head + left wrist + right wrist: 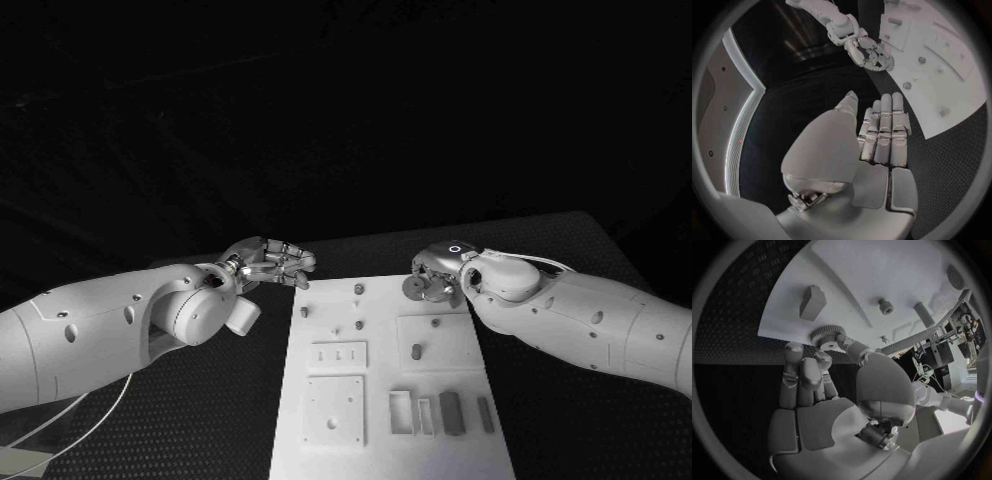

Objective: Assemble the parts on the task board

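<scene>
Right wrist view shows the right hand (826, 390) pinching a small toothed gear (824, 335), seemingly stiff and light, by its rim at the task board (433, 345) 12 o'clock edge, left hand (271, 262) released.

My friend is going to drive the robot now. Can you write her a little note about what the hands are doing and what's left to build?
Left hand: holds nothing, fingers straight and together, beside the far left corner of the task board.
Right hand: pinches a small gear over the board's far right corner.
Board: some parts stand at its far end, like a block and a small peg; more parts lie beside empty slots near its near edge.
Done: gear picked up.
Left: set the gear in place, then the other parts.
</scene>
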